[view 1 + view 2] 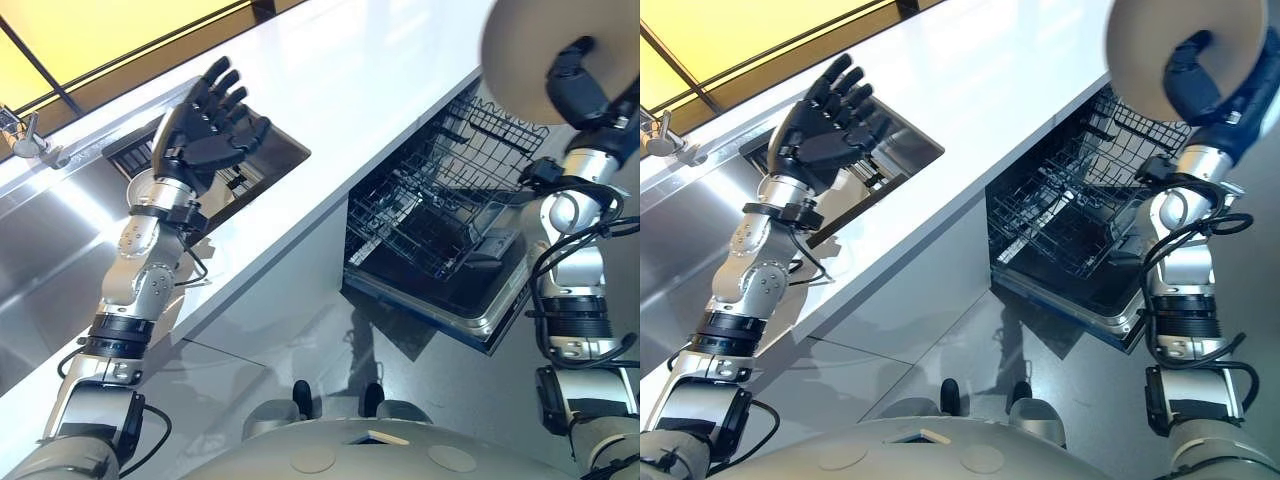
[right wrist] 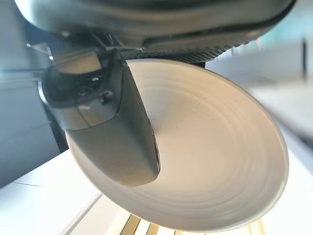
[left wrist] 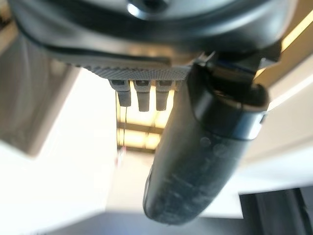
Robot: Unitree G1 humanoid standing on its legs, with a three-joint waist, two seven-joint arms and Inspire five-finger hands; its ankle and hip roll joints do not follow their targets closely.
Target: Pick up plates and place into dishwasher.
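Observation:
My right hand is raised at the upper right, shut on a round beige plate. The thumb presses on the plate's ridged face in the right wrist view. The plate hangs above the open dishwasher, whose black wire rack is pulled out over the lowered door. My left hand is held up open over the counter by the sink, fingers straight, holding nothing. Its thumb is seen from close in the left wrist view.
A long white counter runs diagonally above the dishwasher. A steel sink with a tap lies at the left. A dark rectangular inset sits in the counter beside my left hand. Grey floor lies below.

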